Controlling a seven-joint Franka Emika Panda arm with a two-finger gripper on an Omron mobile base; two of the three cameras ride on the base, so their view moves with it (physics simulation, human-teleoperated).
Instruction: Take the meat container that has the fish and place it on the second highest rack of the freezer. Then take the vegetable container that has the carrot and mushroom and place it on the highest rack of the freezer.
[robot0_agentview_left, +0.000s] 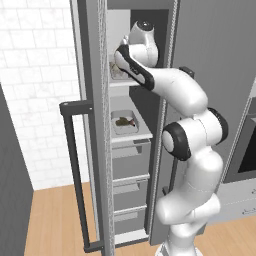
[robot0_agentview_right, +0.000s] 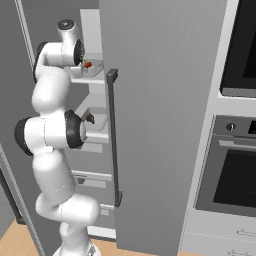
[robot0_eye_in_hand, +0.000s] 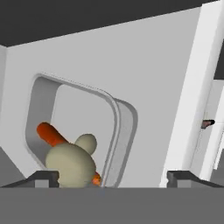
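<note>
On the highest rack (robot0_eye_in_hand: 144, 65) of the freezer (robot0_agentview_left: 95, 125), the vegetable container (robot0_eye_in_hand: 120, 131) is seen lying flat, with the carrot (robot0_eye_in_hand: 50, 133) and the mushroom (robot0_eye_in_hand: 72, 162) inside it. Below, on the second highest rack (robot0_agentview_left: 131, 136), the fish (robot0_agentview_left: 123, 121) rests in its meat container (robot0_agentview_left: 120, 131). The gripper (robot0_eye_in_hand: 113, 177) is spread wide and holds nothing; the vegetable container lies ahead and toward its left finger, its long axis running away from the hand. A straight withdrawal is judged to be what remains.
</note>
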